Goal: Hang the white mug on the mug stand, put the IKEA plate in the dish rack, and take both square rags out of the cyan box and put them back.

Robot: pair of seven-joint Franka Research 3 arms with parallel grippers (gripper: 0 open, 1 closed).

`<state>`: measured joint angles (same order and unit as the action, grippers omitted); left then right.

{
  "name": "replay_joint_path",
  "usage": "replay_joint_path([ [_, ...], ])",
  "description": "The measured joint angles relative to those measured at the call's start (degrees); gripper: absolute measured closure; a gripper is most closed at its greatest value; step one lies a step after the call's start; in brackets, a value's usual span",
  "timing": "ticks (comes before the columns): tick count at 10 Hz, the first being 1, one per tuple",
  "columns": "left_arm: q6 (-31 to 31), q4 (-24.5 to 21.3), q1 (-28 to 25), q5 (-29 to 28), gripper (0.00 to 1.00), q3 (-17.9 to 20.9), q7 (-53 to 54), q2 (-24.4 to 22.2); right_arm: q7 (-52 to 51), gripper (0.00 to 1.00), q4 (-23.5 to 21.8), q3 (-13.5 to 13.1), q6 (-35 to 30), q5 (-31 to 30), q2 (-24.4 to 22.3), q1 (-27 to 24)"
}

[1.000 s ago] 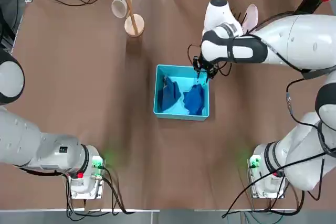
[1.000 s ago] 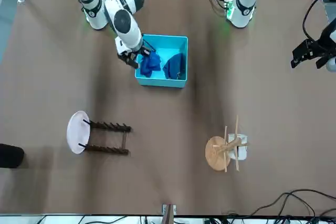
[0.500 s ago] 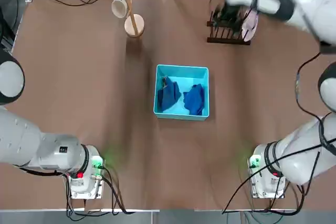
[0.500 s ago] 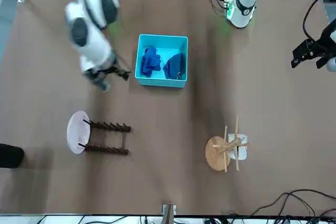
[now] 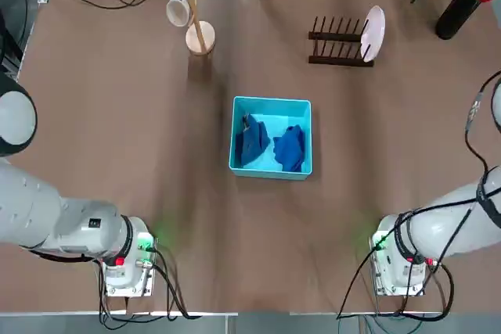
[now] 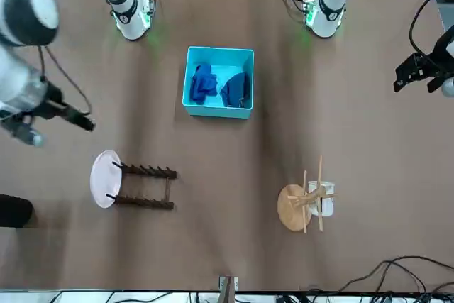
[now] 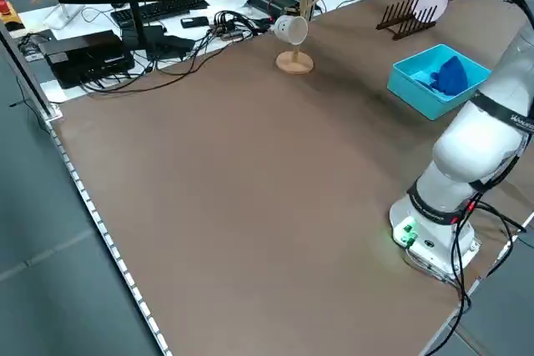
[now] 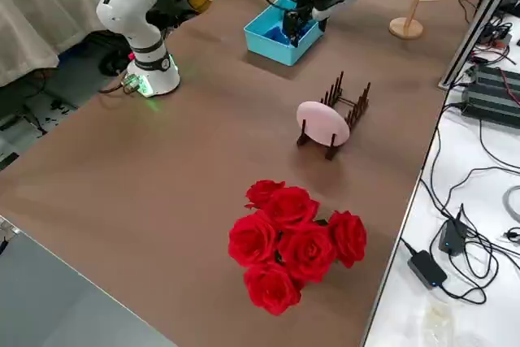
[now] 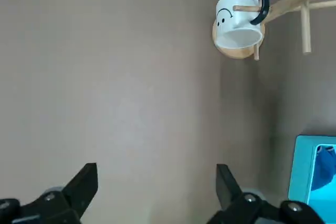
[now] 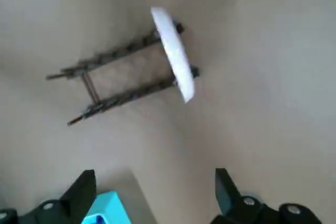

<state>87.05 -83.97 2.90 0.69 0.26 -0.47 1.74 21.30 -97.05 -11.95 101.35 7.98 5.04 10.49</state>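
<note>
Both rags (image 5: 272, 146) lie in the box (image 5: 271, 105), mug (image 5: 178, 10) hung, plate (image 5: 373, 34) racked. Both hands empty and open — the right hand (image 6: 50, 115) high up near the rack (image 5: 338, 40), the left hand (image 9: 157, 192) parked. A careless swing there could knock the plate out — it only leans between pegs.

Cyan box (image 5: 271, 105), dark blue rags (image 5: 271, 147), pinkish-white plate (image 5: 373, 33), white mug (image 9: 239, 17) with seemingly a black smile.

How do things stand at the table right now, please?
Both grippers open, empty: left gripper, right gripper. Two dark blue rags in cyan box; white mug hung, plate racked. Nothing obstructing.
</note>
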Motion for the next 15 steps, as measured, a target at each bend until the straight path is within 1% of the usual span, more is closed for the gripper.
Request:
replay_joint_path([
  [2,0.01,0.01,0.05,0.00,0.01,-0.03,0.00,0.01,-6.09,0.00,2.27,0.04,-0.39,-0.06,-0.01,-4.52],
  [3,0.01,0.01,0.05,0.00,0.01,-0.05,0.00,0.01,-8.68,0.00,3.56,0.04,-1.94,-0.06,-0.12,-6.28],
  [5,0.01,0.02,0.05,0.00,0.01,-0.08,0.00,0.03,-10.63,0.00,6.19,0.29,-6.85,-0.06,-1.54,-7.83],
  [6,0.01,0.02,0.04,0.00,0.01,-0.08,0.00,0.04,-10.72,0.00,6.65,0.97,-9.20,-0.06,-3.06,-8.14],
  [7,0.01,0.01,0.05,0.00,0.01,-0.08,0.00,0.04,-10.72,0.00,6.65,3.33,-10.98,-0.08,-4.43,-9.52],
  [8,0.01,0.02,0.05,0.00,0.01,-0.08,0.00,0.05,-10.72,0.00,6.65,6.99,-11.48,-0.34,-4.97,-12.14],
  [9,0.01,0.02,0.05,0.00,0.01,-0.08,0.00,0.06,-10.72,0.00,6.64,8.93,-11.47,-0.62,-4.95,-13.53],
  [11,0.01,0.02,0.05,0.00,0.01,-0.08,0.00,0.07,-11.07,0.00,6.64,9.50,-11.48,-0.78,-4.91,-13.97],
  [15,0.01,0.02,0.05,0.00,0.01,-0.08,0.00,0.08,-11.53,0.00,6.64,9.08,-11.48,-0.87,-4.84,-13.90],
])
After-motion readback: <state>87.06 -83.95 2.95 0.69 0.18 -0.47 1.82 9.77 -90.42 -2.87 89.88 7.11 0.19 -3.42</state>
